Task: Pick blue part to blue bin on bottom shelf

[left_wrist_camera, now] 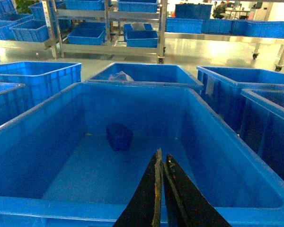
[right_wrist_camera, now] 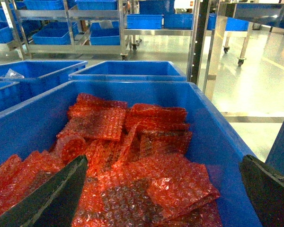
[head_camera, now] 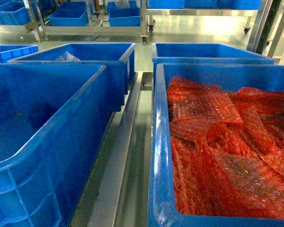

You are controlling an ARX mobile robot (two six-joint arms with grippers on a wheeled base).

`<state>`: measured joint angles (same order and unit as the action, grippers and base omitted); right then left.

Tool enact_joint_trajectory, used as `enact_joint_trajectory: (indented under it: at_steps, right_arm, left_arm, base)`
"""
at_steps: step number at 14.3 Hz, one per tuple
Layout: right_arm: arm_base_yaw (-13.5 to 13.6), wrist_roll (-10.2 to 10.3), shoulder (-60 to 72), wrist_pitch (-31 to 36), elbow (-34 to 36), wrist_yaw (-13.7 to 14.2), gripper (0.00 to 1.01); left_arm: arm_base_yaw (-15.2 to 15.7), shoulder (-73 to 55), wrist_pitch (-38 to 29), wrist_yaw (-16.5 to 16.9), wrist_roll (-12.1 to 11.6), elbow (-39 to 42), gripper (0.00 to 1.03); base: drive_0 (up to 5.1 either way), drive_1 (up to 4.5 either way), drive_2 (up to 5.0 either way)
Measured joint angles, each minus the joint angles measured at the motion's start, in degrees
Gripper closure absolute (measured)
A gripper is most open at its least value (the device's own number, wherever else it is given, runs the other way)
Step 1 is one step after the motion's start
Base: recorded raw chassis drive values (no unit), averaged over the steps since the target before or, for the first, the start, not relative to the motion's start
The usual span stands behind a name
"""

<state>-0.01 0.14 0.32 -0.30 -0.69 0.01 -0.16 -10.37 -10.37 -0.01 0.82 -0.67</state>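
Observation:
The blue part [left_wrist_camera: 119,137], a small dark blue block, lies on the floor of a large blue bin [left_wrist_camera: 217,142]; in the head view it is a dim dark patch [head_camera: 38,115] inside the left bin [head_camera: 80,109]. My left gripper [left_wrist_camera: 162,155] hovers over this bin's near rim, shut with nothing in it, a little short and right of the part. My right gripper [right_wrist_camera: 163,161] is wide open above the right bin [right_wrist_camera: 213,132] of red bubble wrap [right_wrist_camera: 132,156]. The bins rest on flat steel rails [head_camera: 125,151] of a rack, apparently the bottom shelf. Neither gripper shows in the head view.
Two more blue bins [head_camera: 99,54] [head_camera: 208,51] stand behind; one holds a clear plastic bag [head_camera: 66,57]. A perforated steel upright [right_wrist_camera: 196,42] rises at the right. Across the shiny floor stand further steel racks [left_wrist_camera: 109,28] loaded with blue bins.

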Motion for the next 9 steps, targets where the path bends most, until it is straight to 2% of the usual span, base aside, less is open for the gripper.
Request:
enact_joint_trajectory:
  at_steps: [3, 4, 6, 9]
  right_arm:
    - [0.0, 0.0, 0.0, 0.0, 0.0, 0.0, 0.03]
    - [0.0, 0.0, 0.0, 0.0, 0.0, 0.0, 0.03]
    - [0.0, 0.0, 0.0, 0.0, 0.0, 0.0, 0.03]
    - [0.0, 0.0, 0.0, 0.0, 0.0, 0.0, 0.03]
  left_arm:
    - [0.0, 0.6, 0.5, 0.0, 0.0, 0.0, 1.01]
    - [0.0, 1.6, 2.2, 0.0, 0.0, 0.0, 1.01]
    - [0.0, 6.9, 10.1, 0.2, 0.0, 0.0, 1.01]
    - [0.0, 9.8, 9.6, 0.2, -0.1, 0.0, 1.01]
  base:
    - [0.0, 0.0, 0.0]
    - [0.0, 0.0, 0.0]
    - [0.0, 0.0, 0.0]
    - [0.0, 0.0, 0.0]
